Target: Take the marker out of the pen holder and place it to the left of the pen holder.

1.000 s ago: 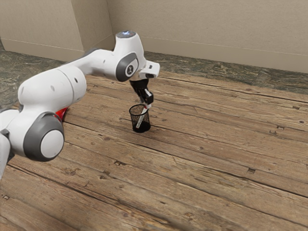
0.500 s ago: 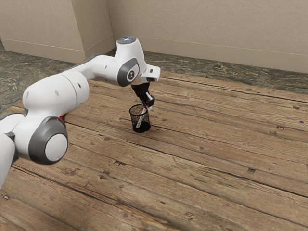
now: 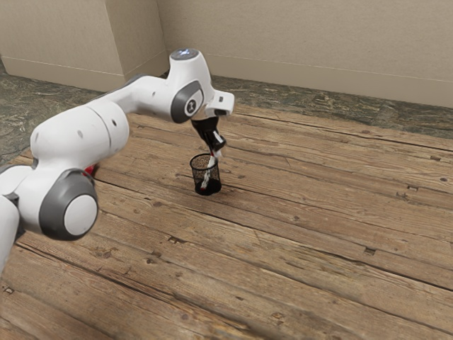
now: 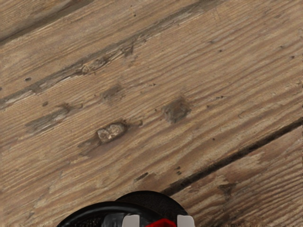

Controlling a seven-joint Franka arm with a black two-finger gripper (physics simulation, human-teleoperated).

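Observation:
My gripper [image 3: 217, 146] hangs just over the rim of the black mesh pen holder [image 3: 206, 164], which stands upright on the wooden surface. The white marker [image 3: 207, 177] leans inside it, its lower part seen through the mesh and its top reaching up at the fingertips. In the wrist view, the two pale fingertips of my gripper [image 4: 158, 221] stand apart over the pen holder [image 4: 109, 205]. Between them lies the marker's red end [image 4: 162, 223], close against one fingertip, with a small gap on the other side. The gripper is open.
Wooden planks [image 3: 297, 234] spread around the pen holder. A red object [image 3: 90, 170] is partly hidden behind the arm at the exterior view's left. A beige wall [image 3: 304, 42] rises behind the dark stone strip.
My hand first dipped and shifted toward the exterior view's right, then came back toward its left and tilted. The marker's lean has changed slightly inside the pen holder, which has stayed put.

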